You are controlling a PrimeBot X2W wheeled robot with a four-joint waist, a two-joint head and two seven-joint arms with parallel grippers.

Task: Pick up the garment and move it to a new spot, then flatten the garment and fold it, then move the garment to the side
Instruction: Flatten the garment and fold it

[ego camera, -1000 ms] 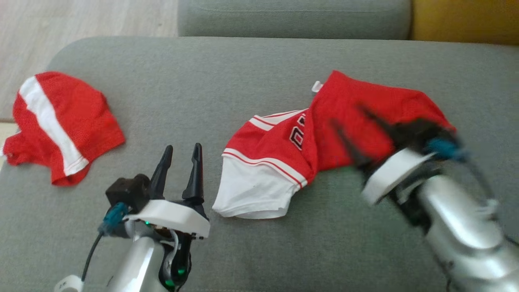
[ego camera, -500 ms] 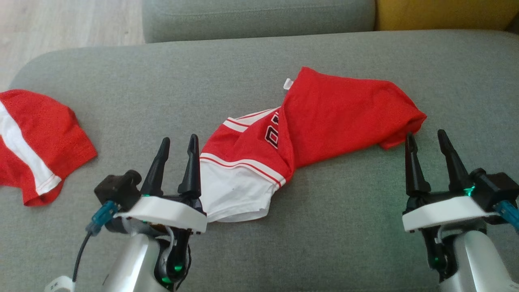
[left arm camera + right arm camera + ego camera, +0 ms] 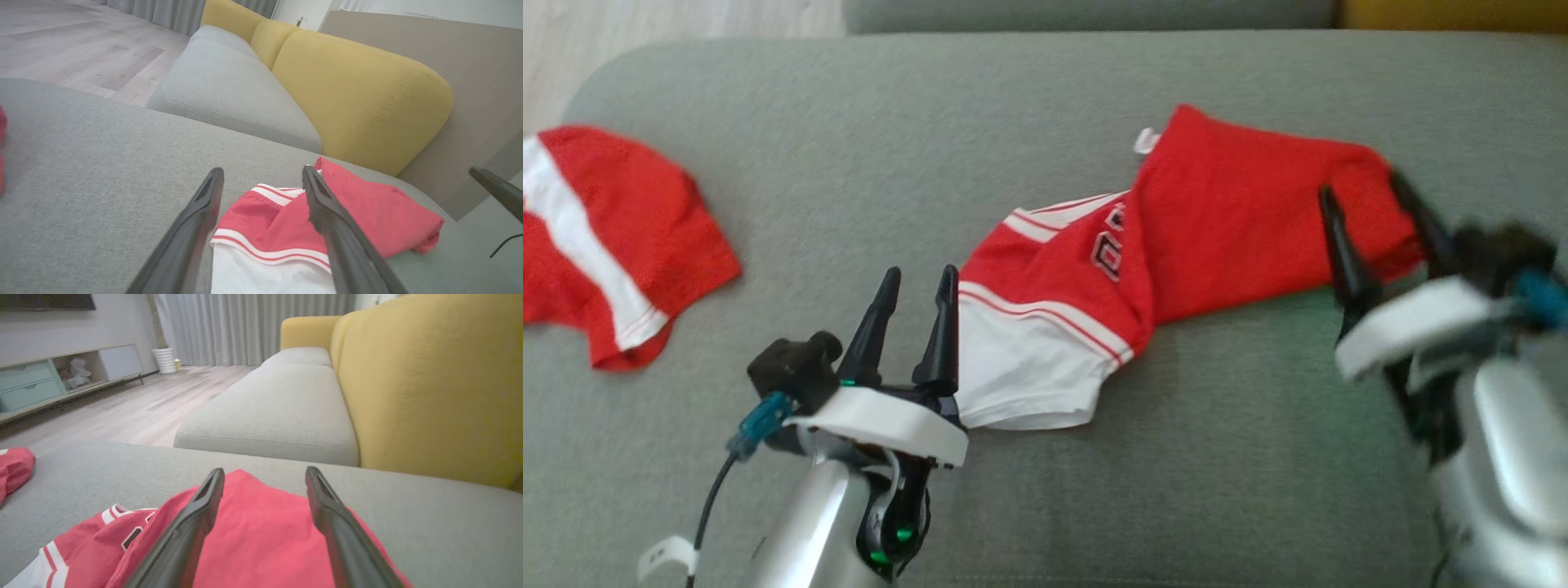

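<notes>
A red and white jersey (image 3: 1176, 237) lies crumpled on the grey cushion (image 3: 931, 163), its white part (image 3: 1021, 367) toward me and a red fold at the right. My left gripper (image 3: 919, 279) stands open beside the jersey's white left edge, with nothing between its fingers. In the left wrist view the jersey (image 3: 367, 220) lies just ahead of the open left gripper (image 3: 261, 173). My right gripper (image 3: 1364, 189) is open over the jersey's red right end. Seen from the right wrist, the red cloth (image 3: 261, 531) lies under and between that gripper's (image 3: 263, 473) spread fingers.
A second red garment with a white stripe (image 3: 605, 229) lies at the cushion's left end. A yellow backrest (image 3: 429, 384) rises behind the cushion, next to another grey seat (image 3: 278, 412). Wooden floor (image 3: 61, 45) lies beyond the left edge.
The right gripper has moved forward from beside the jersey's right end to over its red fold. The head camera has shifted. The left gripper stays beside the white edge.
</notes>
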